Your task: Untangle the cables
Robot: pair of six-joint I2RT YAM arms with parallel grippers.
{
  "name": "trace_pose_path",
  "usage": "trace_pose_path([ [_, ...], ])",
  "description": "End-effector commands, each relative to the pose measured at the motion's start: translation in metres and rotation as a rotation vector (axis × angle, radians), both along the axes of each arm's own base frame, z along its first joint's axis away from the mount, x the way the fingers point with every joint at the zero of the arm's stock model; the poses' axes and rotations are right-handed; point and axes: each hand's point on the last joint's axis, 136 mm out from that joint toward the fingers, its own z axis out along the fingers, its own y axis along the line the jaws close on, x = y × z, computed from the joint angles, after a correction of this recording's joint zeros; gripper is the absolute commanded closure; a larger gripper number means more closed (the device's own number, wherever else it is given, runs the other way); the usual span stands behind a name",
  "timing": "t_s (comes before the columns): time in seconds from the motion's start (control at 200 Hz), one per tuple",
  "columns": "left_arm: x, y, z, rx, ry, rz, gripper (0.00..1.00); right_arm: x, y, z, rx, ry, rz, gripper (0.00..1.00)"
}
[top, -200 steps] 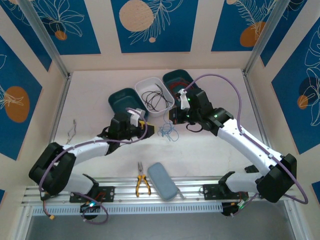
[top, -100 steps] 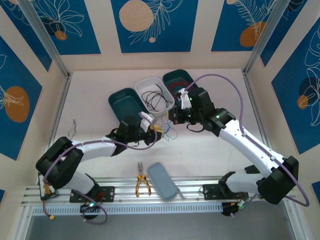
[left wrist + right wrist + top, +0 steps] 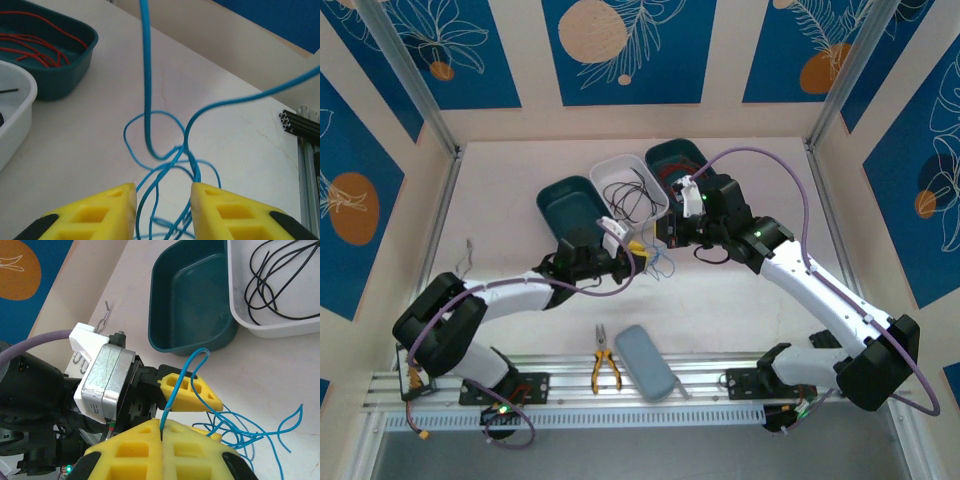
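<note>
A tangle of thin blue cables [image 3: 661, 263] lies on the white table between my two grippers. My right gripper [image 3: 162, 425] is shut on one blue cable [image 3: 172, 390], which rises from its fingertips into a loop. In the left wrist view that strand [image 3: 146, 75] hangs down into the tangle [image 3: 170, 160]. My left gripper [image 3: 163, 192] is held well above the table at the tangle with its yellow jaws open. Several blue strands pass between the jaws, unclamped. From above, the left gripper [image 3: 642, 250] is just left of the right gripper [image 3: 666, 237].
Three bins stand behind the grippers: an empty dark teal one [image 3: 567, 203], a white one with black cables [image 3: 628, 190] and a teal one with red cables [image 3: 672, 160]. Pliers [image 3: 605, 368] and a grey case [image 3: 645, 362] lie by the front rail. A wire clip [image 3: 466, 258] lies far left.
My left gripper has moved right to the blue tangle, and its jaws have narrowed around the strands. The right gripper has stayed shut on its cable, barely moving.
</note>
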Motion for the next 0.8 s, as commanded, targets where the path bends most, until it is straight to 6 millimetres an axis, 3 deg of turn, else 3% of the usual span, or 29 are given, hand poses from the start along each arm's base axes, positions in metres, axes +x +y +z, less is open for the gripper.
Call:
trace_pose_path([
  [0.0, 0.000, -0.008, 0.012, -0.013, -0.028, -0.042, 0.67, -0.004, 0.001, 0.015, 0.049, -0.018, 0.015, 1.00],
  [0.165, 0.000, -0.008, 0.003, 0.010, -0.010, -0.046, 0.76, -0.004, 0.001, 0.019, 0.059, -0.025, 0.018, 1.00],
  [0.33, -0.003, -0.007, -0.001, 0.021, -0.005, -0.052, 0.71, -0.004, -0.001, 0.024, 0.067, -0.035, 0.011, 1.00],
  [0.485, -0.004, -0.006, -0.009, 0.042, 0.009, -0.059, 0.73, -0.005, -0.002, 0.029, 0.088, -0.038, 0.012, 1.00],
  [0.795, -0.001, -0.010, -0.003, 0.010, 0.011, -0.050, 0.99, -0.003, -0.002, 0.029, 0.095, -0.032, 0.011, 1.00],
])
